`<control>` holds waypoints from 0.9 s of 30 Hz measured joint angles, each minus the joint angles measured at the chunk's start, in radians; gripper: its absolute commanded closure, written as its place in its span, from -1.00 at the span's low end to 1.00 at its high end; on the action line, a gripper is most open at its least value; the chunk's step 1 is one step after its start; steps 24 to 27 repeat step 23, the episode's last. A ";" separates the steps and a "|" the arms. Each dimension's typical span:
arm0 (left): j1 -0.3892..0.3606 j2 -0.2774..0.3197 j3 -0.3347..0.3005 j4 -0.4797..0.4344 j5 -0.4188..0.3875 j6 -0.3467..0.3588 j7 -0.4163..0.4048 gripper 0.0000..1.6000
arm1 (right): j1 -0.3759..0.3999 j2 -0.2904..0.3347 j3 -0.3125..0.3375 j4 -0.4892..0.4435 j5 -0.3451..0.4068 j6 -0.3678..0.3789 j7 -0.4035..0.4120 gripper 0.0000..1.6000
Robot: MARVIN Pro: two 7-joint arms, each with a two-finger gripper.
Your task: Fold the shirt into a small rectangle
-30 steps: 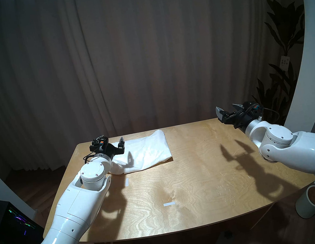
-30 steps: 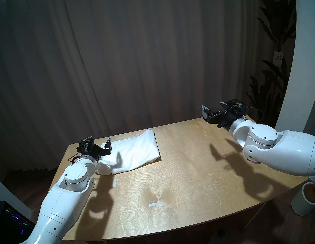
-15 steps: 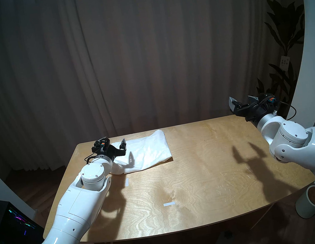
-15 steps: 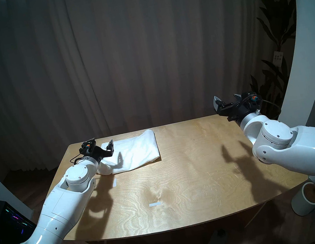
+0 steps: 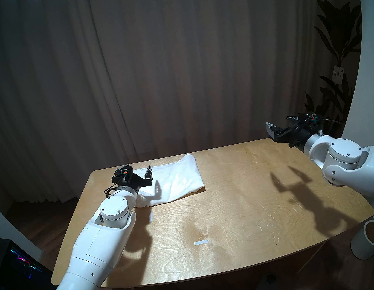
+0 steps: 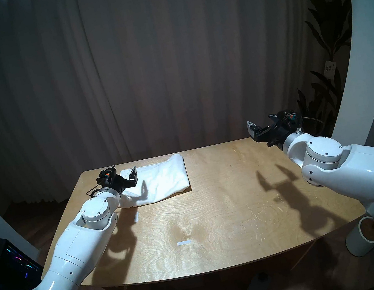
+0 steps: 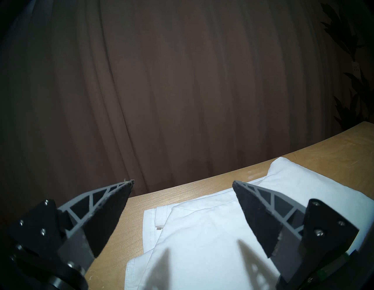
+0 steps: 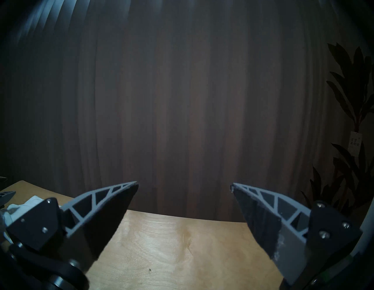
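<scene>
The folded shirt [image 5: 174, 180] lies at the surface's [image 5: 229, 208] far left, under the wide-open left gripper [image 5: 137, 168] (holding nothing); the right gripper [image 5: 281, 121], also spread, hangs well apart.

Both head views look down from above the worktop's [image 5: 229, 208] near edge toward the curtain [image 5: 167, 69], sharing nearly everything. Each wrist view looks level and close over the far edge: the left near the shirt [image 7: 202, 232], the right at bare wood.
</scene>
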 measured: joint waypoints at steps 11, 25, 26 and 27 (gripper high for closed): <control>-0.003 0.003 -0.006 0.000 0.011 0.016 0.024 -1.00 | 0.024 -0.042 0.007 0.033 0.058 0.038 0.074 -1.00; -0.003 0.005 -0.007 0.001 0.014 0.025 0.031 -1.00 | 0.031 -0.052 0.008 0.030 0.081 0.045 0.085 -1.00; -0.003 0.005 -0.007 0.001 0.014 0.025 0.031 -1.00 | 0.031 -0.052 0.008 0.030 0.081 0.045 0.085 -1.00; -0.003 0.005 -0.007 0.001 0.014 0.025 0.031 -1.00 | 0.031 -0.052 0.008 0.030 0.081 0.045 0.085 -1.00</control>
